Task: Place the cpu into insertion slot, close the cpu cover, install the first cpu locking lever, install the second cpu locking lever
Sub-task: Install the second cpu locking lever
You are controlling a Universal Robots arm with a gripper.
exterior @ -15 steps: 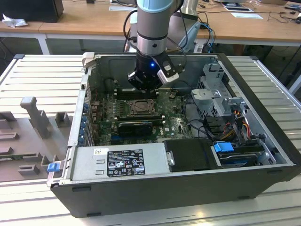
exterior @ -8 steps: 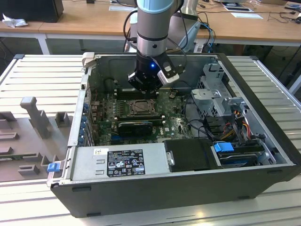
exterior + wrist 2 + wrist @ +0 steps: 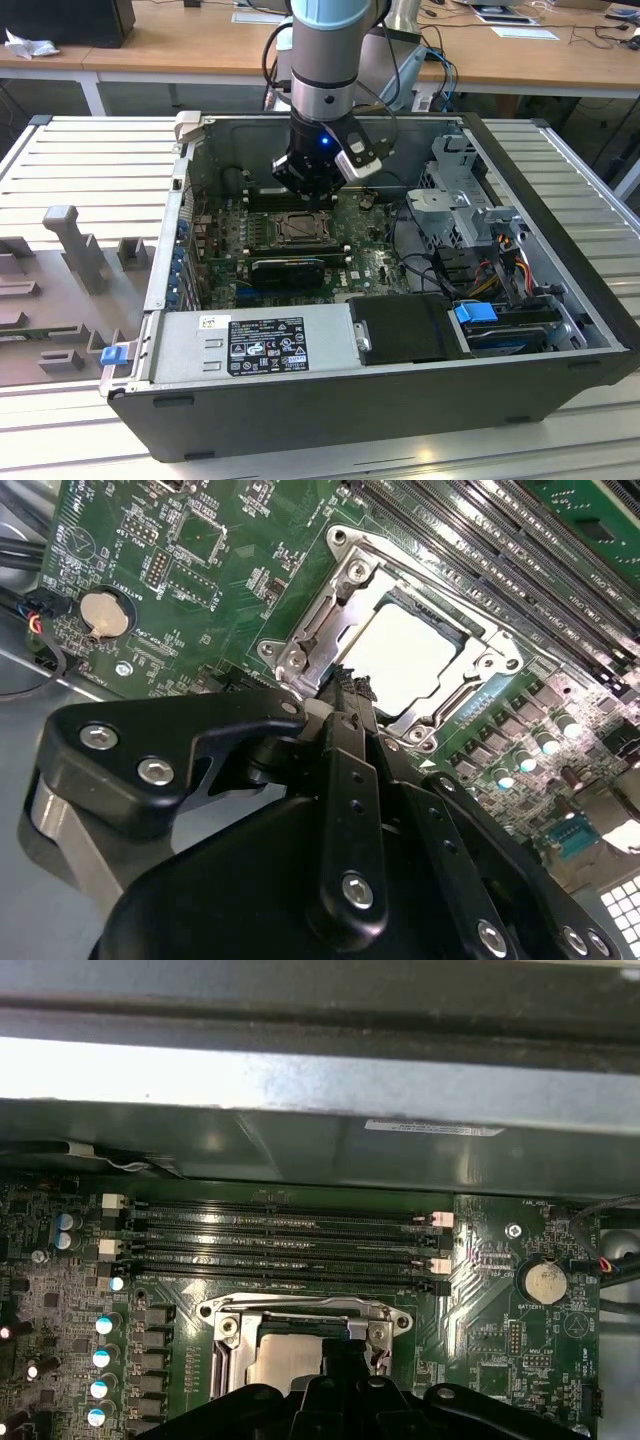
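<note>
The cpu (image 3: pixel 405 655), a pale silver square, lies in the insertion slot (image 3: pixel 300 228) on the green motherboard. The silver cpu cover (image 3: pixel 330 610) lies flat around it, and the chip shows through its square window. In the first wrist view the cover (image 3: pixel 300 1312) frames the cpu (image 3: pixel 280 1360) just below the memory slots. My gripper (image 3: pixel 347 690) hangs low over the socket's edge nearest the coin battery. Its black fingers are shut together with nothing between them. In the exterior view the gripper (image 3: pixel 310 195) sits right above the socket inside the open case.
Long black memory slots (image 3: pixel 280 1240) run beside the socket. A coin battery (image 3: pixel 105 613) sits on the board. A black heatsink card (image 3: pixel 288 268), the power supply box (image 3: pixel 255 343), a drive cage (image 3: pixel 465 200) and cables crowd the case. Its walls (image 3: pixel 170 240) close in all around.
</note>
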